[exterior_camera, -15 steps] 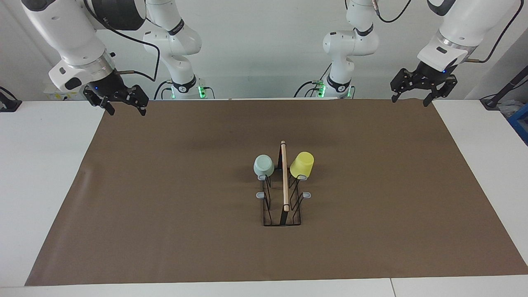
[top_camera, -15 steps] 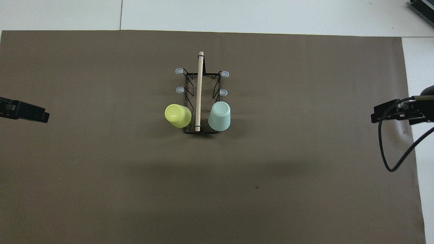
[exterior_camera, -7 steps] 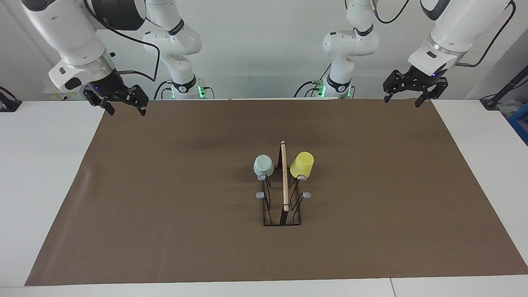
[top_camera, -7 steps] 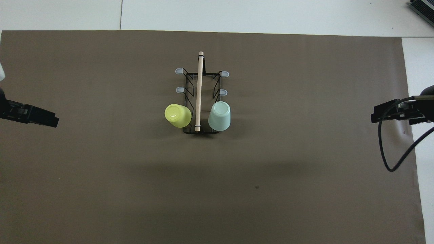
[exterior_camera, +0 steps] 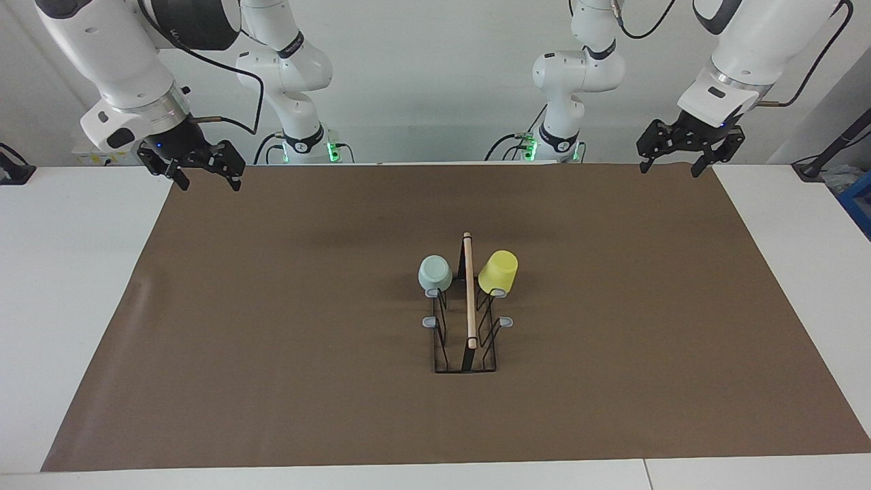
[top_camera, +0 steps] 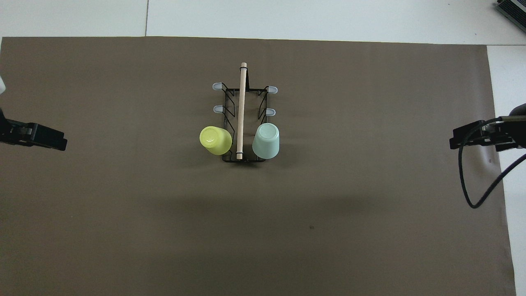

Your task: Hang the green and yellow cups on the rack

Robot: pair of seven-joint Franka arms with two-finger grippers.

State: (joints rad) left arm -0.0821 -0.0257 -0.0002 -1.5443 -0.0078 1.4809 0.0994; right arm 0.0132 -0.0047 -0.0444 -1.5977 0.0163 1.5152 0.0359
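Both cups are hung on the rack [exterior_camera: 465, 320] at its robot-near end: green cup [exterior_camera: 435, 273], yellow cup [exterior_camera: 498, 271]. Left gripper [exterior_camera: 683, 145] and right gripper [exterior_camera: 195, 163] are held off mid-tabletop, jaws wide, empty (hanging judged done; only parking is left).

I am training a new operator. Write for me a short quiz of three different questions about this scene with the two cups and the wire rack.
1. True or false: the pale mint green plastic cup and the bright yellow plastic cup both sit upside down on pegs of the black wire rack with the wooden rod.
2. Which cup is on the side toward the left arm's end of the table? A) green B) yellow
3. Fill in: the grey-tipped pegs that show bare number ____.

Key
1. True.
2. B. The left gripper and the right gripper both hang open over the brown mat's side edges, holding nothing.
3. Four.
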